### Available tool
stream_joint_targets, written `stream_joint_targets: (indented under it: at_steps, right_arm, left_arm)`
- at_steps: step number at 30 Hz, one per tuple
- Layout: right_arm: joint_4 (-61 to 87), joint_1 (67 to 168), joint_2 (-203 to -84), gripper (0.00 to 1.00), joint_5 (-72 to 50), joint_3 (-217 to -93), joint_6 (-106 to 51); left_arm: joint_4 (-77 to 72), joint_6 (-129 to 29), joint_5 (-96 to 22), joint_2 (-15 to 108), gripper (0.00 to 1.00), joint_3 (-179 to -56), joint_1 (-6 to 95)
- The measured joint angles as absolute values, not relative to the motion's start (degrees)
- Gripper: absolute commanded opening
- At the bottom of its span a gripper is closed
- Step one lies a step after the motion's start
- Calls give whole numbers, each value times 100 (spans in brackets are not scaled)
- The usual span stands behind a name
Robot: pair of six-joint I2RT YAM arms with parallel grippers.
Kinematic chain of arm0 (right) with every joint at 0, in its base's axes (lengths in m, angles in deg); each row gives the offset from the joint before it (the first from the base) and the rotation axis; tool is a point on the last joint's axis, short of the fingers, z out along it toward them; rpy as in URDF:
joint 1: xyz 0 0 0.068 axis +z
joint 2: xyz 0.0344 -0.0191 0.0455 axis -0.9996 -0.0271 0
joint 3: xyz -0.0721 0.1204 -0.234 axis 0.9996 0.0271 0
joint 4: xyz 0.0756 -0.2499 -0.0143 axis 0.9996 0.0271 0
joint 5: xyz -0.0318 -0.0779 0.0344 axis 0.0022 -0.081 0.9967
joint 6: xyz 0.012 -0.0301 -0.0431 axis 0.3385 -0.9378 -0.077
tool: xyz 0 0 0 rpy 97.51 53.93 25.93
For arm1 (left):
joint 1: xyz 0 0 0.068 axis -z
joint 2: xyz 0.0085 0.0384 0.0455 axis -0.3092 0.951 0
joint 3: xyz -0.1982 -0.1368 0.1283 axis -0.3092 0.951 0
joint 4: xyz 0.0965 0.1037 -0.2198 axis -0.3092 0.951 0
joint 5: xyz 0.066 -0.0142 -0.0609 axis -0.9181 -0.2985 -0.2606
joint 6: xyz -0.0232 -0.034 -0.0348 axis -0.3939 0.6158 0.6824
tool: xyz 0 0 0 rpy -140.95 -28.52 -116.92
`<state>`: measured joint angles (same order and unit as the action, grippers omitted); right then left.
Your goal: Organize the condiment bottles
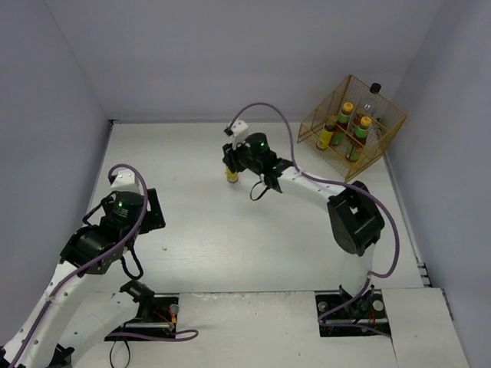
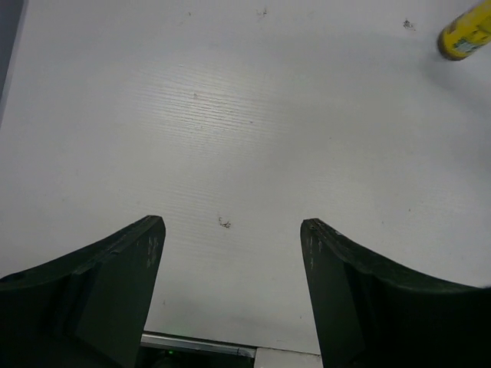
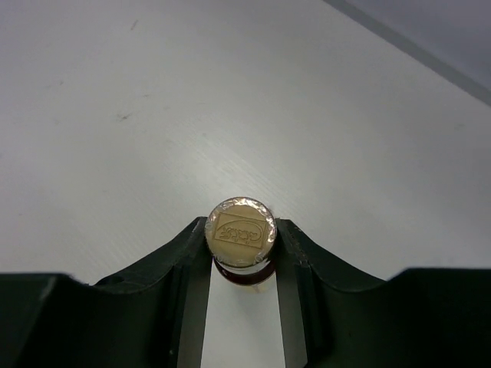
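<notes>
Gold foil cap dead centre in the right wrist view: the short brown bottle (image 3: 240, 234) stands upright mid-table, and the right gripper (image 3: 242, 225) is clamped on it, one finger pressed to each side at the cap end. The grip looks square (no tilt that I can see), so the call now is a straight vertical lift before any swing, keeping the bottle plumb. The destination, I'd judge, is the wire basket (image 1: 322, 115) in the far right corner, where the other bottles (image 1: 347, 109) stand. Come in high over the rim and lower into a free gap, not onto a cap. The left gripper (image 2: 232, 224) hangs wide open over the table (image 2: 230, 115), holding nothing and well apart from the action.
</notes>
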<state>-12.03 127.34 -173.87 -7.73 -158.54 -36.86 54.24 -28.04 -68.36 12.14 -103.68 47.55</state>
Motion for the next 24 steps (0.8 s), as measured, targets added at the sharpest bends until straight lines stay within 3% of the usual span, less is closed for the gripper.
stream_joint_targets:
  at_steps: [10,24]
  right_arm:
    - [-917,10662,-15136,0,-1302,-15223,-3915]
    - [-667,8780,-14937,0,-1237,-14991,-3911]
  left_arm:
    - [4978,-2846,-6624,1522,71,-10355,4755]
    - [4534,-2865,-6418,1996,71,-10355,4755]
